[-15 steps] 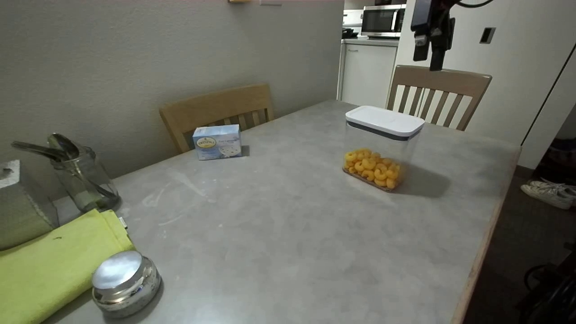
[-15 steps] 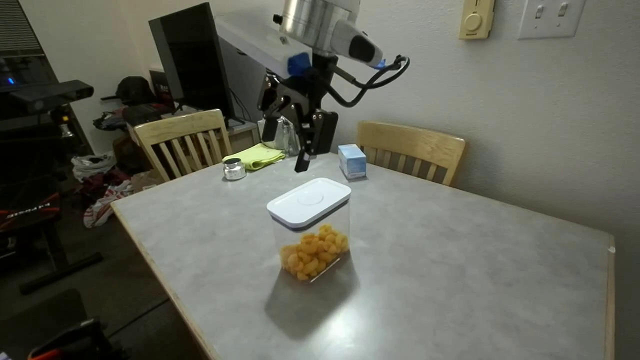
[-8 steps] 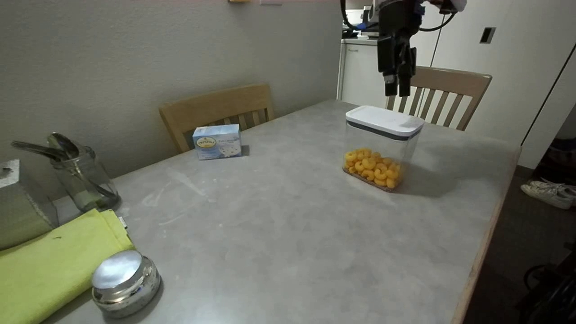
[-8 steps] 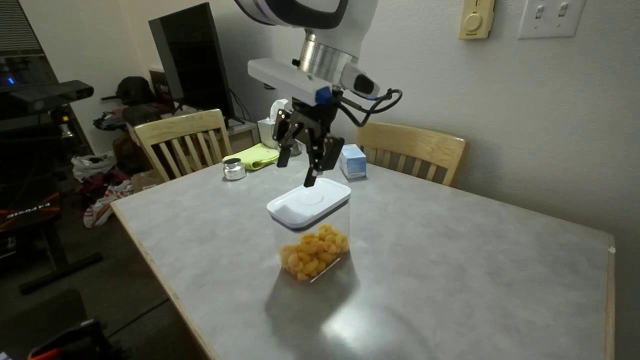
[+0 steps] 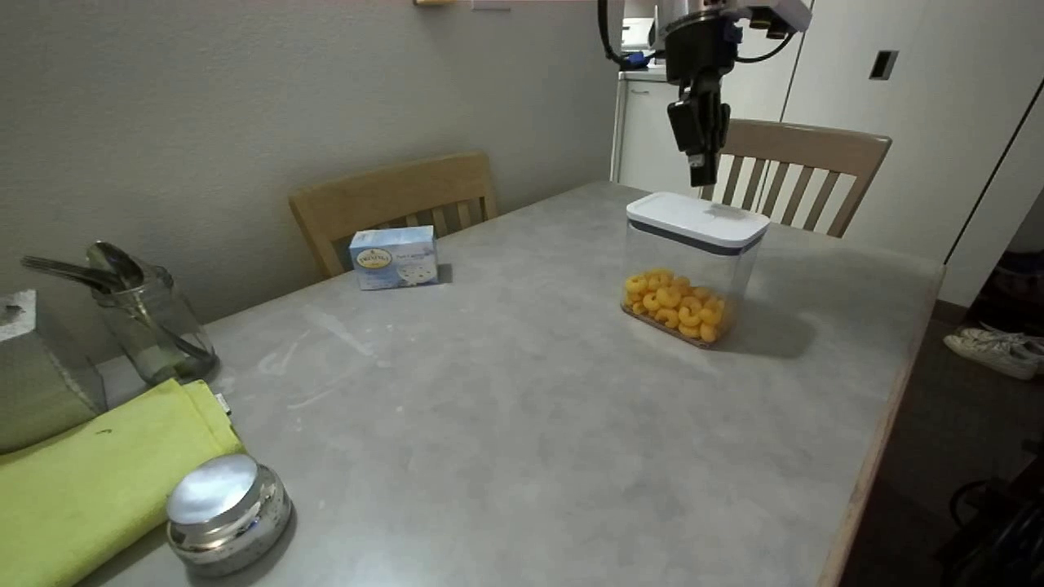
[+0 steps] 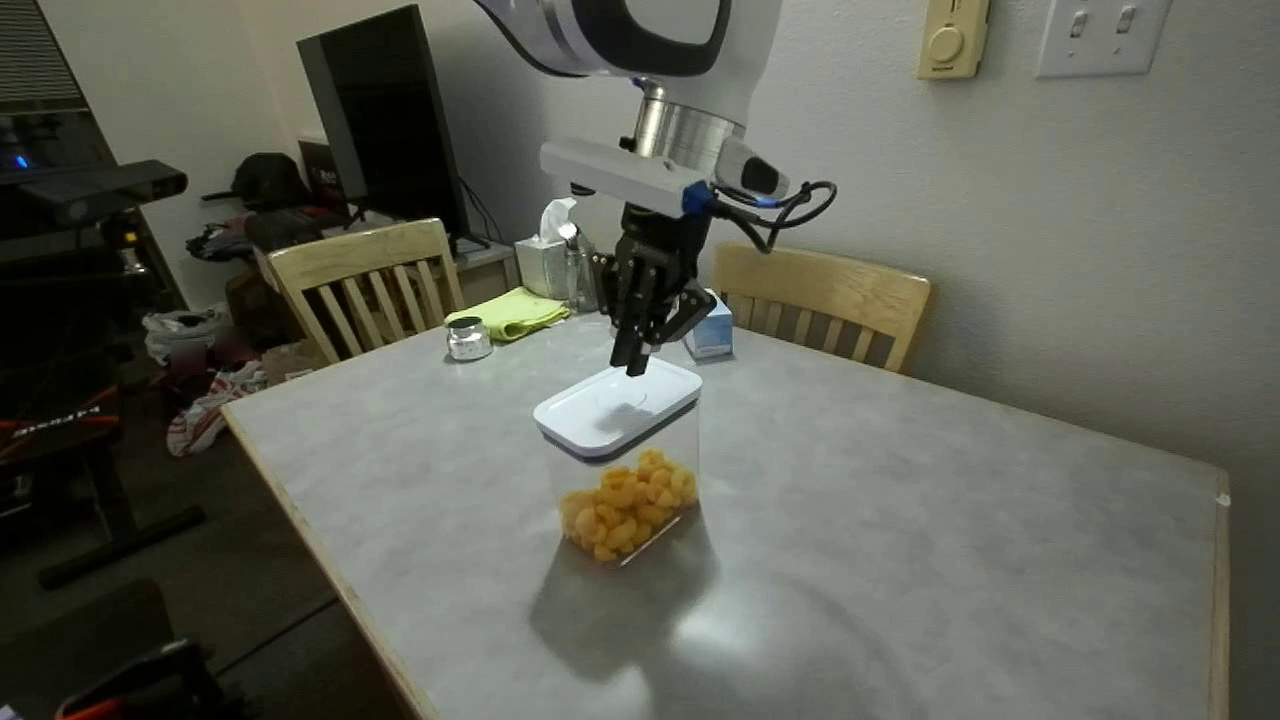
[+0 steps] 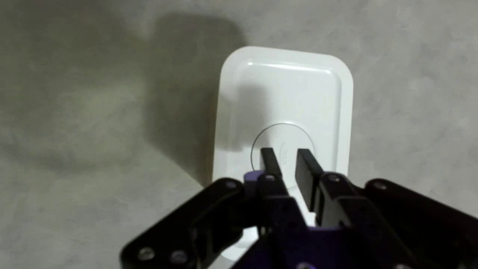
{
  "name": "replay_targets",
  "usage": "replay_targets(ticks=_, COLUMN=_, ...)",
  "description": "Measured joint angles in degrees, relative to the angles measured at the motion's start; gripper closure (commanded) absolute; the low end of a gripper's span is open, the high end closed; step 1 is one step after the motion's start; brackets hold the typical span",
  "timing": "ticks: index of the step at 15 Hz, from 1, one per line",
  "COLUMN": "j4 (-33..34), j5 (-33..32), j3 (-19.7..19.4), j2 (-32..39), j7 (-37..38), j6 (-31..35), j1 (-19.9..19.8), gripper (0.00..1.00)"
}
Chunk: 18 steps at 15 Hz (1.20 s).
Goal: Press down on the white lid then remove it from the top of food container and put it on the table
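The tool (image 7: 285, 150) hangs above the white lid (image 7: 287, 91), not touching, its fingers (image 7: 269, 160) a narrow gap apart with nothing between them. In the wrist view the lid's long axis runs near to far, and the tips line up with its round button (image 7: 283, 139). The lid sits on the food container (image 5: 689, 261) on the desk (image 5: 489, 424), so the press likely calls for straight down

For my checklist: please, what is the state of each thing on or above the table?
Food container: upright, partly filled
White lid: on the container
Gripper: slightly open, above the lid
Blue box: looks closed
Silver jar: apparently closed
Yellow cloth: folded
Glass jar: open, holding utensils
Tissue box: tissue sticking out
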Motion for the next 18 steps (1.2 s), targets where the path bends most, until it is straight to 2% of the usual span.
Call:
replay_targets(ticks=7, j4=2.3, j5=2.7, j3=3.0, j2=3.3, j7=1.6, j6=0.0, j1=-0.2, gripper=1.0)
replay_targets(ticks=18, j4=1.9, j5=2.7, j3=2.3, j2=4.2, j7=7.4, j6=0.0, j1=-2.1, gripper=1.0)
